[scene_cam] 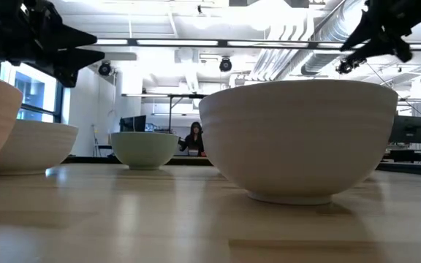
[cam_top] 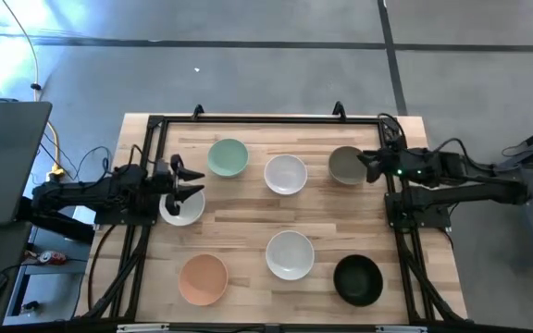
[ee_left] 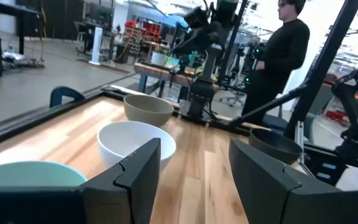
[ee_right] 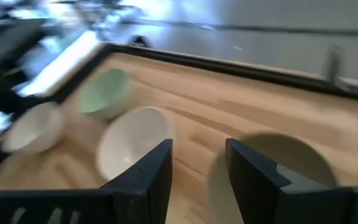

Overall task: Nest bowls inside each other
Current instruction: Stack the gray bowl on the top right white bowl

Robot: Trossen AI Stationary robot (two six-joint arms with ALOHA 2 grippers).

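Observation:
Seven bowls stand apart on their bases. The high view shows the mint green bowl (cam_top: 228, 157), a white bowl (cam_top: 285, 174), the olive-grey bowl (cam_top: 345, 165), a white bowl (cam_top: 181, 207) at the left, the peach bowl (cam_top: 203, 278), a white bowl (cam_top: 290, 254) and the black bowl (cam_top: 357, 280). My left gripper (cam_top: 189, 182) (ee_left: 194, 168) is open and hovers over the left white bowl's far rim. My right gripper (cam_top: 368, 165) (ee_right: 197, 162) is open above the olive-grey bowl (ee_right: 281, 162), on its right side. In the low view both grippers hang high over the table.
A black frame (cam_top: 266, 118) borders the wooden table top. Bare wood lies between the far and near rows of bowls. The low view is filled by the near white bowl (scene_cam: 298, 139). A person (ee_left: 284, 50) stands beyond the table's right side.

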